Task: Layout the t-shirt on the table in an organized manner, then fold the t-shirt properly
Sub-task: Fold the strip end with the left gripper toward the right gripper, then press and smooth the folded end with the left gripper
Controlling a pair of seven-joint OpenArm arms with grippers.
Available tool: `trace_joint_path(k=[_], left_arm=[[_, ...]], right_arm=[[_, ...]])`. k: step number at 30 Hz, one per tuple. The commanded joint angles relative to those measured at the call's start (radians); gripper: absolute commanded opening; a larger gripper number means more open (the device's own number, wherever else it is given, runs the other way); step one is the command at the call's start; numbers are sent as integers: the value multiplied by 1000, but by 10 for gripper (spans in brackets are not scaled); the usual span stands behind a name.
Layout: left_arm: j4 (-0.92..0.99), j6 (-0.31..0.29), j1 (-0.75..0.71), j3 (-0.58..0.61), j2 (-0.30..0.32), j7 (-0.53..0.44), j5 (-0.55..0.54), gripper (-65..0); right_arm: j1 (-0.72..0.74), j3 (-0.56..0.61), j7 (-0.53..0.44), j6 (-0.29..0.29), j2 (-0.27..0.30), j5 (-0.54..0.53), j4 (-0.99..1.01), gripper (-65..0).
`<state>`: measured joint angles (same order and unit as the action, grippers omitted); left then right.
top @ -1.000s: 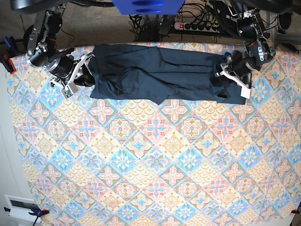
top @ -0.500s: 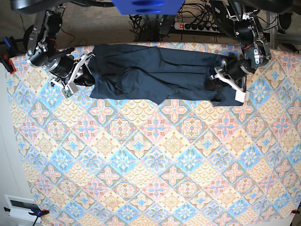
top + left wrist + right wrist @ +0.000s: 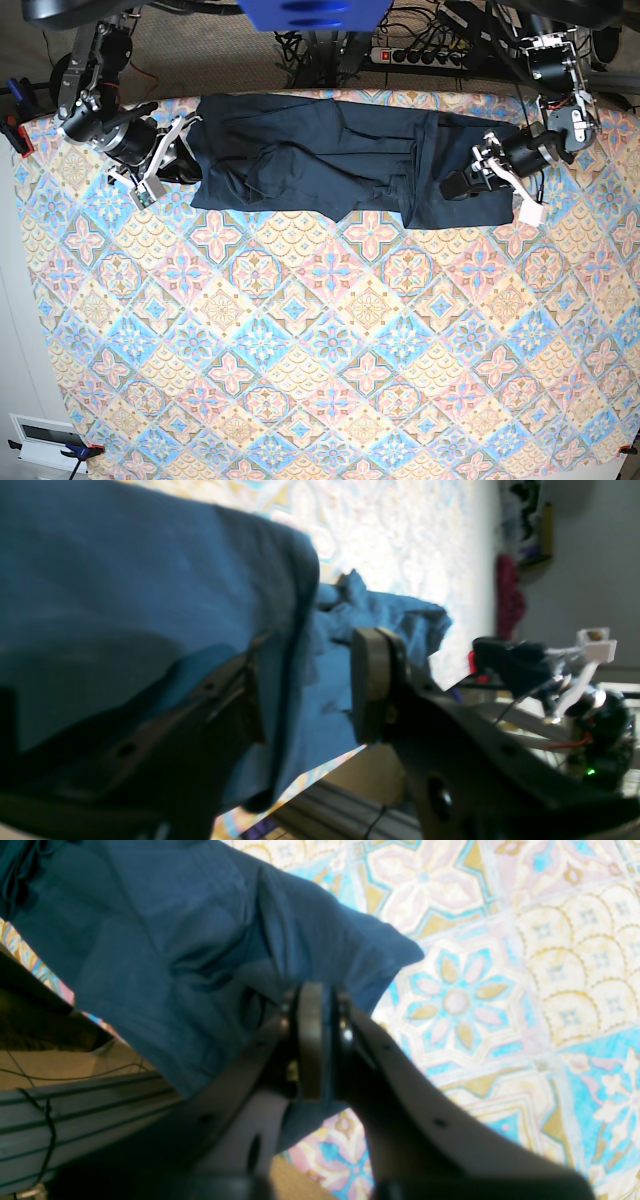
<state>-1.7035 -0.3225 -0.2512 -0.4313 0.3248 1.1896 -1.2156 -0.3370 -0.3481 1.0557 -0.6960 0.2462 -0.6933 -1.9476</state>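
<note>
The dark navy t-shirt [image 3: 320, 150] lies stretched along the far edge of the table [image 3: 320, 350], rumpled, with a fold ridge near its right end. My left gripper [image 3: 464, 184] sits at that right end, open. In the left wrist view its jaws [image 3: 305, 685] stand partly open, and a hem of the t-shirt [image 3: 125, 580] hangs loose in the gap and drapes over one finger. My right gripper [image 3: 185, 160] is at the shirt's left edge. Seen from the right wrist, it [image 3: 322, 1035] is shut on the t-shirt [image 3: 175, 940] well above the table [image 3: 500, 965].
A power strip with cables [image 3: 420, 55] lies on the floor behind the far edge. A red clamp [image 3: 15, 130] grips the cloth at the left edge. A white box [image 3: 45, 440] sits past the near left corner.
My left gripper has opened and let go of the shirt's right end, and its arm has swung toward the right. A fold ridge now stands near that end. The right arm has not moved.
</note>
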Motion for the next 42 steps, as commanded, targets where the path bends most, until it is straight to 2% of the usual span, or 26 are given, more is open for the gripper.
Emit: trace_joint_path(k=[1, 3, 7, 10, 12, 15, 18, 22, 26, 28, 32, 34, 38, 42], left_arm=[[-16, -5, -3, -8, 27, -12, -26, -420], [-16, -5, -9, -7, 49, -14, -20, -420], [-50, -5, -38, -2, 53, -14, 41, -420], [-88, -5, -36, -1, 46, -15, 173, -420], [-102, -5, -30, 9, 12, -23, 254, -420], [-114, -5, -9, 107, -6, -69, 352, -420], [-111, -5, 25, 274, -10, -126, 425, -420], [-109, -5, 23, 388, -59, -133, 498, -420], [-112, -5, 2, 454, -54, -87, 497, -420], [-114, -5, -13, 460, -28, -57, 495, -420], [-129, -5, -30, 487, 23, -55, 489, -420], [-139, -5, -58, 478, 32, -55, 455, -421], [-165, -5, -95, 480, 110, -55, 333, -424], [-165, -5, -102, 420, 141, -90, 282, -477]], right_arm=[[6, -7, -21, -2, 11, -22, -16, -622], [6, -6, -19, -2, 11, -22, -16, -622], [6, -1, -18, -2, 11, -22, -14, -622], [6, -1, -19, -2, 11, -22, -14, -622], [6, 2, -19, -2, 11, -22, -14, -622], [8, 2, -21, -2, 11, -21, -13, -622], [8, 4, -21, -2, 11, -21, -13, -622], [8, -1, -21, -2, 11, -21, -13, -622], [8, -6, -21, -2, 11, -21, -13, -622], [8, -6, -22, -2, 11, -22, -13, -622], [8, -6, -22, -2, 11, -22, -13, -622], [8, -6, -21, -2, 11, -22, -13, -622], [8, -6, -21, -2, 11, -22, -13, -622], [8, -6, -21, -2, 11, -22, -13, -622]])
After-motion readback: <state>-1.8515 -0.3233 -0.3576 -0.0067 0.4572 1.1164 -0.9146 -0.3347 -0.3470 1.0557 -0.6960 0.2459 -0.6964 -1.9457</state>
